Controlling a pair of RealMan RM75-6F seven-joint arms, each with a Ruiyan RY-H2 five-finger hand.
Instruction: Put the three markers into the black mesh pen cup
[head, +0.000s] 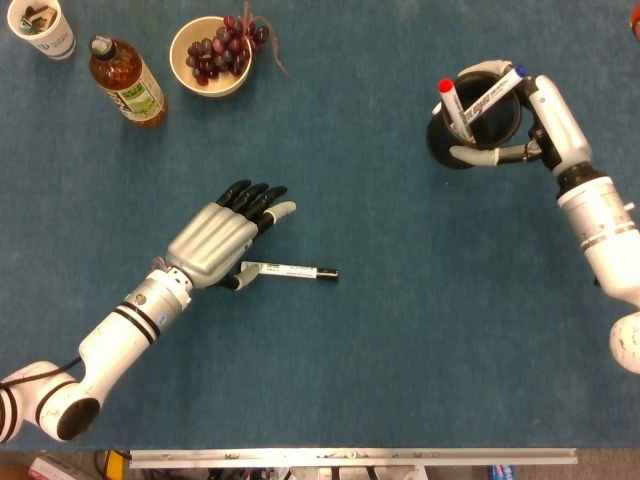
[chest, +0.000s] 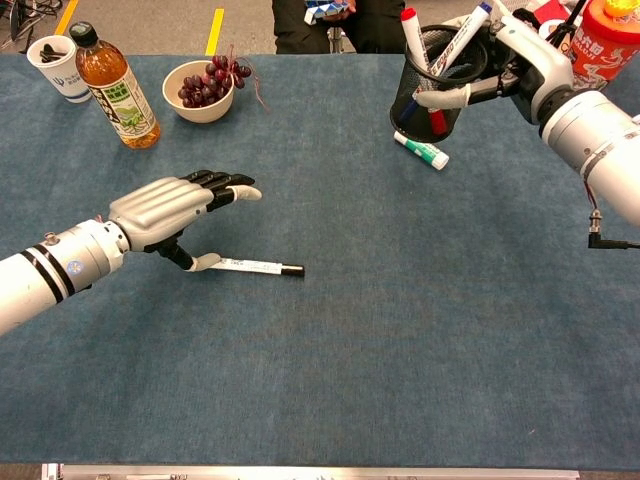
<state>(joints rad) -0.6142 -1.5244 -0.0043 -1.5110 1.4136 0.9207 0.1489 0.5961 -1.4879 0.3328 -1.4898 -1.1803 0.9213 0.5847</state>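
Note:
A white marker with a black cap (head: 290, 271) (chest: 255, 266) lies flat on the blue cloth, cap to the right. My left hand (head: 215, 243) (chest: 165, 205) hovers just left of it, fingers stretched out, with the thumb tip touching the marker's left end. At the far right, my right hand (head: 545, 115) (chest: 515, 55) grips the black mesh pen cup (head: 478, 125) (chest: 432, 85), the thumb wrapped round its front. A red-capped marker (head: 452, 105) (chest: 412, 40) and a blue-capped marker (head: 495, 92) (chest: 462, 40) stand in the cup.
A tea bottle (head: 127, 82) (chest: 112, 88), a bowl of grapes (head: 212, 55) (chest: 205, 88) and a paper cup (head: 42, 28) (chest: 60, 68) stand at the far left. A white and green tube (chest: 420, 151) lies by the pen cup. A red container (chest: 610, 40) stands at far right.

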